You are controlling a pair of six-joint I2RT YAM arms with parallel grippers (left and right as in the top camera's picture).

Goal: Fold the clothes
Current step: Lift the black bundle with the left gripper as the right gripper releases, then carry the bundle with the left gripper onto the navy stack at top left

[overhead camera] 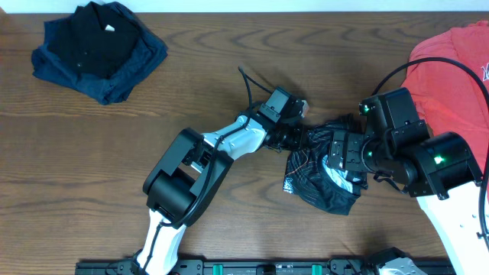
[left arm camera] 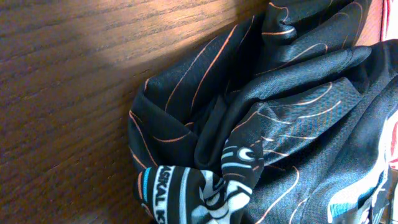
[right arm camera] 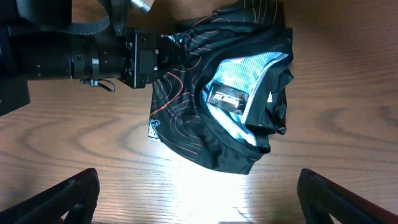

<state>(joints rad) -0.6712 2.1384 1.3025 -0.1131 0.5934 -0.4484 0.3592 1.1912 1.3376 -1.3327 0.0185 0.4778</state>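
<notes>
Right wrist view looks down between the two dark fingers (right arm camera: 62, 199) of the right gripper (right arm camera: 199, 202). They stand far from each other at the lower corners of the picture, so this gripper is wide open and holds nothing. Under it there is bare brown wooden table (right arm camera: 348, 93). Just ahead of these fingers lies the shiny black sports jersey with thin orange-red contour lines (right arm camera: 186, 118), crumpled in one heap on the wood. An opening on top of the heap shows its pale inside and a dark label (right arm camera: 227, 99). At the far left corner of the jersey, seen from the right gripper, the black left gripper (right arm camera: 166, 51) meets the cloth. Its fingertips are hidden in the folds, and it pinches the cloth. In the left wrist view the jersey is directly in front of the left gripper and fills most of the picture, with deep folds and a striped logo print (left arm camera: 186, 193) at the bottom; this gripper's own fingers do not show there. In the overhead view the two grippers face each other across the jersey. Behind the right gripper, well apart from the jersey, lies a coral-red T-shirt (overhead camera: 451, 69) at the table edge. Far to the left of the left gripper, near the far corner, is a heap of black and navy garments (overhead camera: 99, 46).
</notes>
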